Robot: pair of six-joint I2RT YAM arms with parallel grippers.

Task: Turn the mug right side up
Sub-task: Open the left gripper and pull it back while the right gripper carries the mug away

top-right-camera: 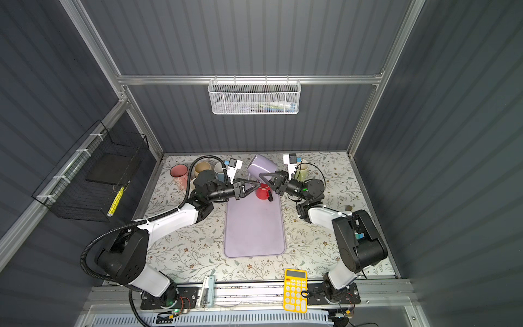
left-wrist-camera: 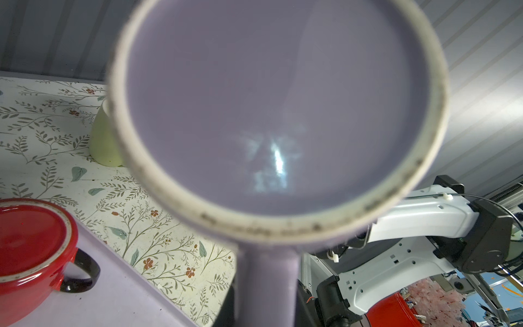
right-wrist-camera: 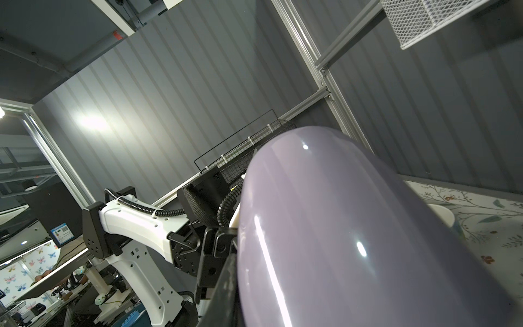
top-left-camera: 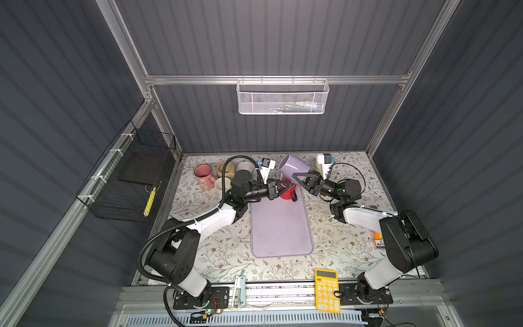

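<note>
Two-arm cell, grey ribbed walls (top-left-camera: pixel 268 42); floral tabletop (top-left-camera: pixel 226 254) under left gripper (top-left-camera: pixel 286 184) clamped on lilac mug (top-left-camera: pixel 291 167) handle; right gripper (top-left-camera: pixel 297 177) alongside, closure unclear.

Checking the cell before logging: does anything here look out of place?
The red mug sits base-up on the lilac mat. The purple mug hangs tilted in mid-air, its handle in the left gripper, the right gripper against its side.

Raised mug (top-left-camera: pixel 290 167) over far end of mat (top-left-camera: pixel 281 229), inverted mug (top-left-camera: pixel 286 194) on it, calculator (top-left-camera: pixel 327 290) front right
</note>
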